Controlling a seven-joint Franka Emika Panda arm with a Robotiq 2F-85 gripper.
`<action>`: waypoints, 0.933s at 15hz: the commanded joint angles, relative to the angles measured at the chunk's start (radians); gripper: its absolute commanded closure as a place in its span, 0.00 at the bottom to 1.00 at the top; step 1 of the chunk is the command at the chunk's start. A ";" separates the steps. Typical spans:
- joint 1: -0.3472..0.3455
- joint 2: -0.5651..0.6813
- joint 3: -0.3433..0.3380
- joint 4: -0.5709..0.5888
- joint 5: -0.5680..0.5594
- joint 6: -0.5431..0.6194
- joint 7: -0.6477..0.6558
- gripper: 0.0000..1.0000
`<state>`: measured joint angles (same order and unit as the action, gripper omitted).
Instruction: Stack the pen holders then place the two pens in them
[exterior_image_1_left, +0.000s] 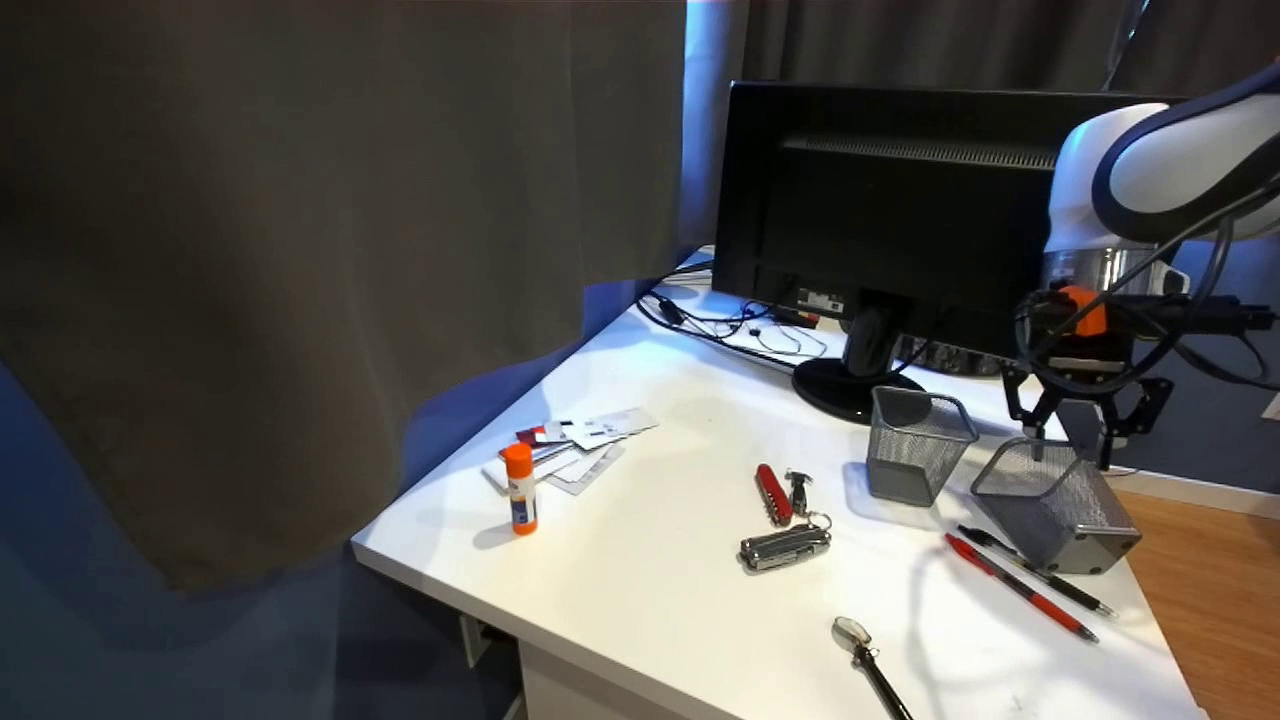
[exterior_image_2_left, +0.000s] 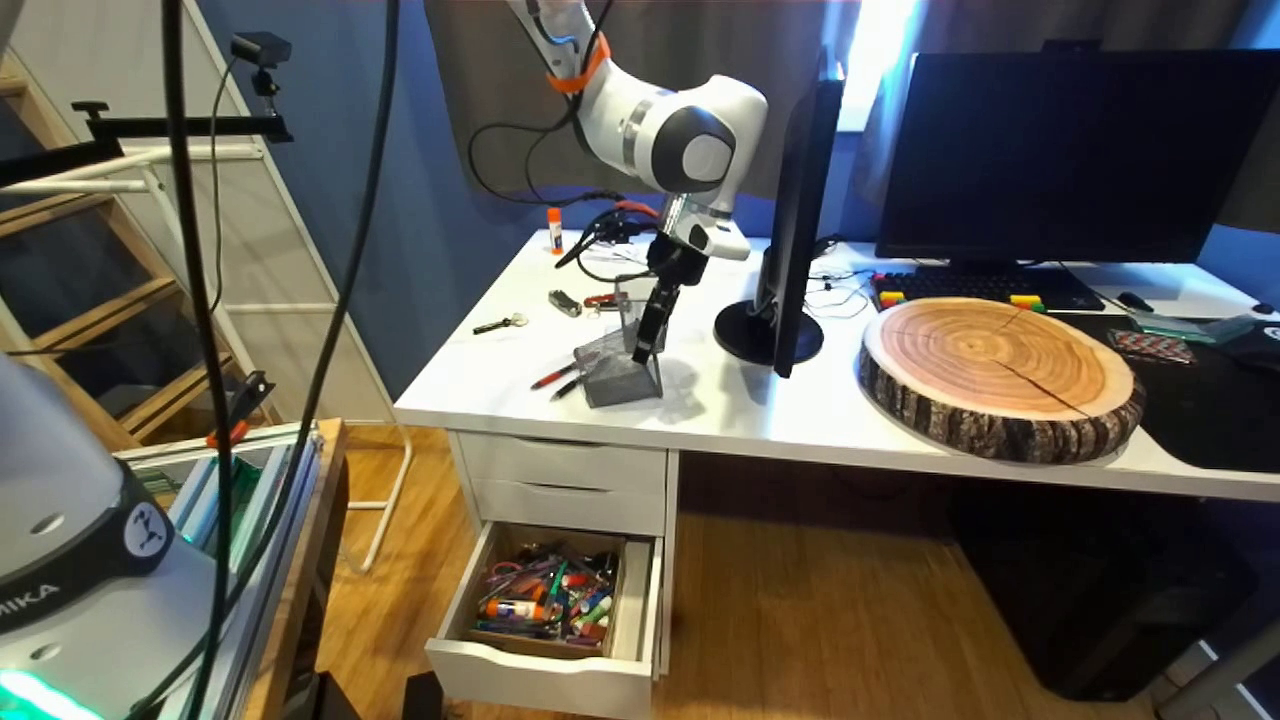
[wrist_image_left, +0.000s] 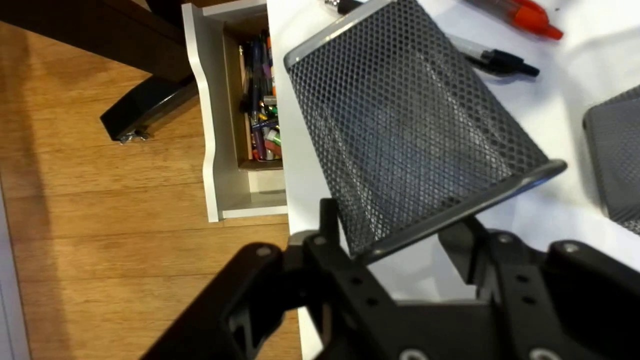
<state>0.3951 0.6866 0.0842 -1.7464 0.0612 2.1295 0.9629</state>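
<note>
Pen holder (exterior_image_1_left: 1065, 510) of grey wire mesh lies on its side on the white worktop (exterior_image_1_left: 650, 600). In an exterior view its base is turned toward the camera; the wrist view gives instead the rim, which is close to the fingers (wrist_image_left: 457, 245). These stand apart, and one corner of the rim appears between them; if they touch the mesh, I cannot tell. The second pen holder (exterior_image_1_left: 900, 460) stands upright nearby; the wrist view catches only a part of it.

Just beside the lying holder are the black pen (exterior_image_1_left: 1075, 592) and, a little farther, the red pen (exterior_image_1_left: 1020, 588). In the wrist view the holder hides the middle of the black pen, but in an exterior view its full length is visible.

Farther out on the worktop lie a red pocket knife (exterior_image_1_left: 772, 492), a silver multitool (exterior_image_1_left: 787, 548) and some cards (exterior_image_1_left: 605, 427); a glue stick (exterior_image_1_left: 520, 490) with orange cap stands upright near the cards. A black-handled tool (exterior_image_2_left: 493, 326) is seen complete in an exterior view. Behind the upright holder stands a monitor (exterior_image_1_left: 900, 210). An open drawer (exterior_image_2_left: 545, 685), filled with stationery (exterior_image_2_left: 515, 608), shows in an exterior view and in the wrist view. Only an exterior view shows the wooden slice (exterior_image_2_left: 980, 345) and the second monitor (exterior_image_2_left: 1070, 150).
</note>
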 joint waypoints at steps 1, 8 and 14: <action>-0.012 0.016 0.005 0.038 0.019 -0.048 0.014 0.74; -0.026 -0.002 0.004 0.021 0.025 -0.039 0.022 0.98; -0.030 -0.074 -0.003 -0.042 0.007 0.013 0.020 0.97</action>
<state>0.3682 0.6798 0.0824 -1.7366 0.0634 2.1131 0.9758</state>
